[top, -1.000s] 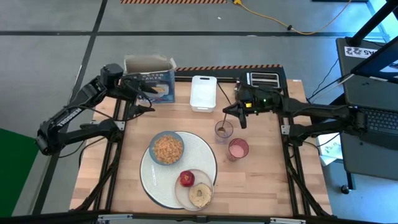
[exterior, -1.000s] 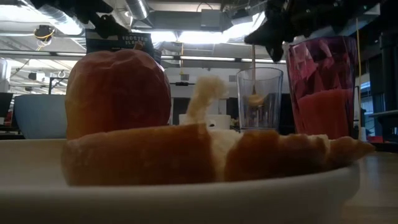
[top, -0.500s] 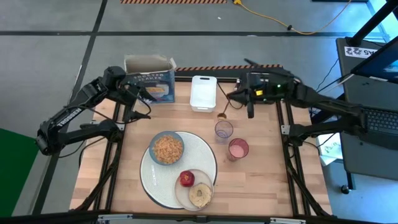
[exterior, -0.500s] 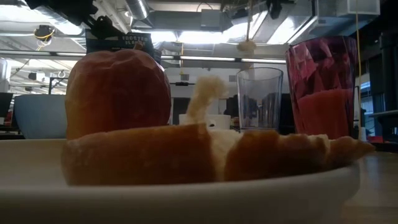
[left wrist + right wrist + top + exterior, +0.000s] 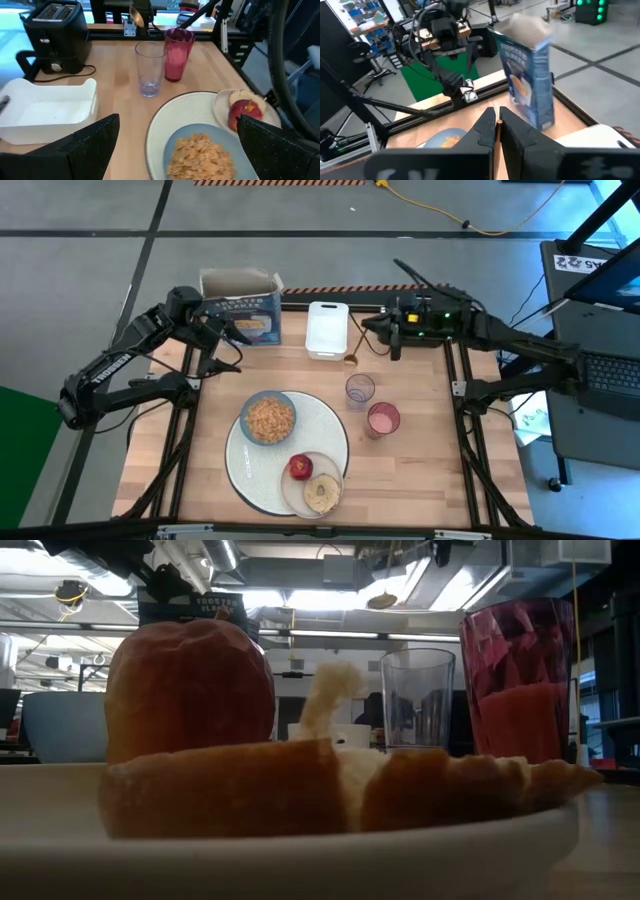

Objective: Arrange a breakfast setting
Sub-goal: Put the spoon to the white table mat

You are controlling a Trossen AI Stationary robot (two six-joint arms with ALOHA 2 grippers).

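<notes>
Plates, bowl and cups are set. The gold-coloured spoon (image 5: 358, 348) is held aloft by the right gripper (image 5: 381, 340) (fingers pinched together) and remains unplaced; the left gripper (image 5: 238, 340) is spread wide, empty.

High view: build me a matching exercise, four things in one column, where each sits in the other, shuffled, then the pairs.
Things:
1. Apple
2. Blue bowl
3. Spoon
4. Red cup

Places:
A. Held above the table by the right gripper, beside the white tray
B. On the cream plate, next to the bread
C. On the bare table, next to the clear cup
D. On the big white plate

Pairs: 1-B, 2-D, 3-A, 4-C
</notes>
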